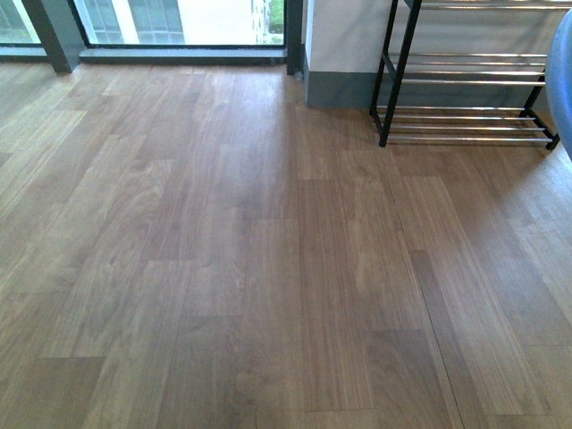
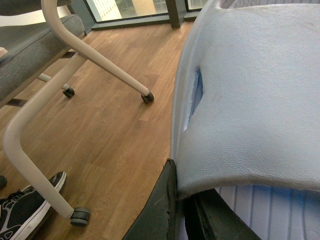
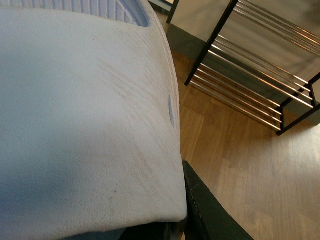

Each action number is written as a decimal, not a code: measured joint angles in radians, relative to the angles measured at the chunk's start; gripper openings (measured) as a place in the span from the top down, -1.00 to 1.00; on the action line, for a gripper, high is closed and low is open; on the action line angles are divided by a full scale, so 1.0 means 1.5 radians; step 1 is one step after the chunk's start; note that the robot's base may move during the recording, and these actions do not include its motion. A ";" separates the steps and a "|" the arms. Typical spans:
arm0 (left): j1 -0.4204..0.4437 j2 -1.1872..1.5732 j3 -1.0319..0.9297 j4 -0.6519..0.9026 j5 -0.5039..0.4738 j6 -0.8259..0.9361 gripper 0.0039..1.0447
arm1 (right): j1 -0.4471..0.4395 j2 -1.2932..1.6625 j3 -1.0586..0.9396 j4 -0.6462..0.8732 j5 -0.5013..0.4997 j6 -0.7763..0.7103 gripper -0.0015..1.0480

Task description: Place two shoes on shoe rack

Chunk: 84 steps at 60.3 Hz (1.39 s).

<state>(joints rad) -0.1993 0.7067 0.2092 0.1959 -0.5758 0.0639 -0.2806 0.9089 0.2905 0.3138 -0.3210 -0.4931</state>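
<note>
the left gripper (image 2: 182, 212) is seen clenched on the strap edge of a pale blue one-piece rubber slide sandal (image 2: 250, 95), which is held clear of the wooden plank floor (image 2: 115, 135). the right gripper (image 3: 175, 227) is likewise clamped on a second pale blue slide sandal (image 3: 80, 115). the black-framed shoe rack with chrome bars (image 3: 260, 64) is found ahead and to the robot's right, its bars lying crosswise. the right arm is judged nearer.

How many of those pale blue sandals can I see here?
2. One sandal fills the left wrist view, held by the left tool; the other sandal fills the right wrist view, before the shoe rack. Others may be hidden.
</note>
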 joint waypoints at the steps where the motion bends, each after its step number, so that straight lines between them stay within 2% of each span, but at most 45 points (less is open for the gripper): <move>1: 0.000 0.000 0.000 0.000 0.000 0.000 0.97 | 0.000 0.000 0.000 0.000 0.000 0.000 0.97; 84: 0.000 0.000 0.000 0.000 0.000 0.000 0.97 | 0.002 0.000 0.000 0.000 -0.001 0.000 0.97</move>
<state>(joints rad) -0.1989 0.7067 0.2089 0.1959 -0.5762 0.0639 -0.2771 0.9085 0.2901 0.3138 -0.3222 -0.4931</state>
